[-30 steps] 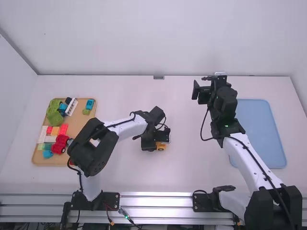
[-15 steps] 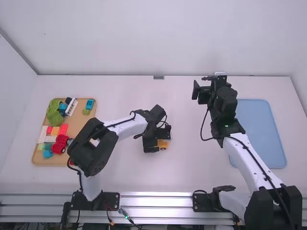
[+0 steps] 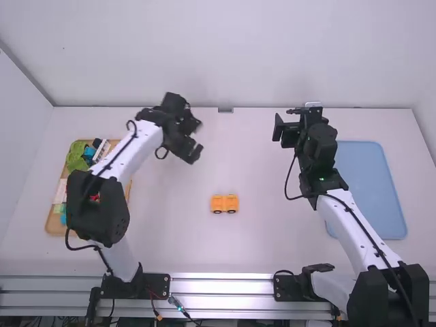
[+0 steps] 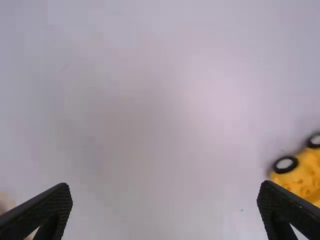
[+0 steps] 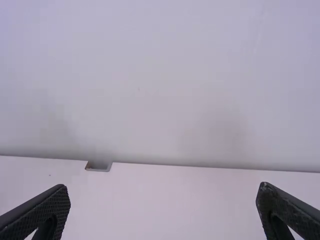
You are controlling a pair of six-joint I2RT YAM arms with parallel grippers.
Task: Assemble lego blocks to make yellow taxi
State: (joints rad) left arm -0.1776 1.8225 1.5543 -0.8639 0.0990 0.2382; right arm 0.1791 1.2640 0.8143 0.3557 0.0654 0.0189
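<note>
In the high view, the task's thing, a small yellow-orange toy block car with black wheels (image 3: 224, 203), sits on the white table (image 3: 266, 238), just below the middle of the frame. It stands apart from both grippers. The left arm's black two-finger gripper (image 3: 193, 152) hangs above and to the left of the car, a little left of the frame's centre; its own wrist view shows its fingers spread wide with nothing between them. The right arm's black two-finger gripper (image 3: 282, 122) is in the upper right part of the frame, and it too is wide and holds nothing, as its wrist view shows.

At the frame's left side lies a rectangular tan wooden tray (image 3: 53, 229), partly covered by the left arm. Bright green toy blocks (image 3: 77, 154) rest in its upper part. A flat, light blue rectangular tray (image 3: 371, 194) lies at the right, partly behind the right arm.
</note>
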